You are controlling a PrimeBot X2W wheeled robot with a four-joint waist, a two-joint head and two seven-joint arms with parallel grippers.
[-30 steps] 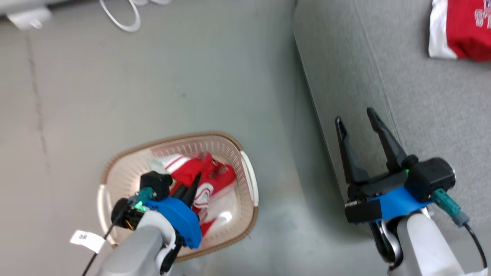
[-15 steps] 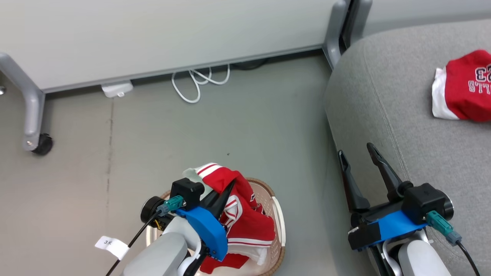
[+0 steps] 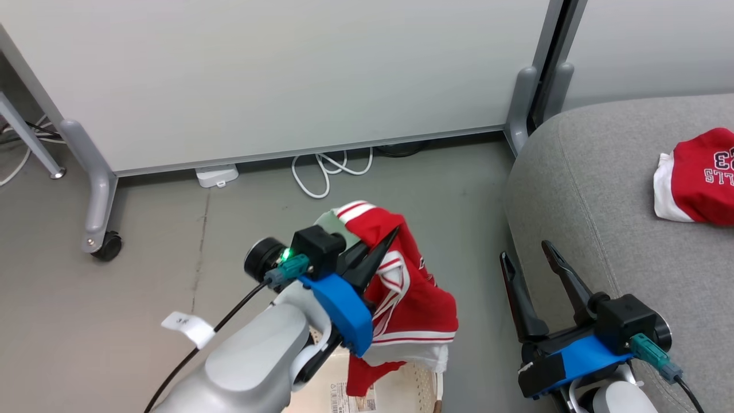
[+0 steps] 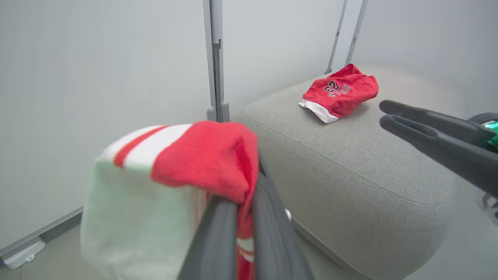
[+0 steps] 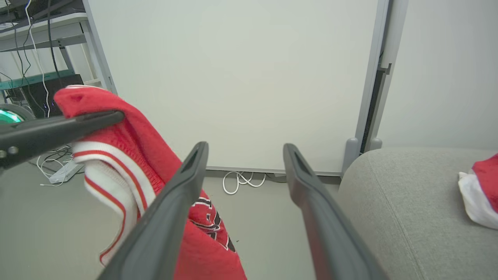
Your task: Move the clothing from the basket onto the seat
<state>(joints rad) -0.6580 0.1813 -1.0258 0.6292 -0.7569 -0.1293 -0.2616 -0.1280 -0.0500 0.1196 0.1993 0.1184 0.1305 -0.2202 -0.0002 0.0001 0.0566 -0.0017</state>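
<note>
Aloft, the left gripper [image 3: 392, 233] is clamped shut on a red garment [image 3: 421, 298], which hangs above the basket [image 3: 423, 385] at the head view's bottom edge. The right gripper [image 3: 524, 251] stands wide open and empty between that garment and the grey seat [image 3: 602, 189], where a second red garment [image 3: 702, 178] lies. Behind, a white cable [image 3: 330, 172] coils on the floor [image 3: 143, 275] under a wheeled partition [image 3: 287, 74].

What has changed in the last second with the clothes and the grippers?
The left gripper, shut on a red garment, has lifted it up from the basket. The right gripper stayed open and empty; the other garment still lies on the seat.
</note>
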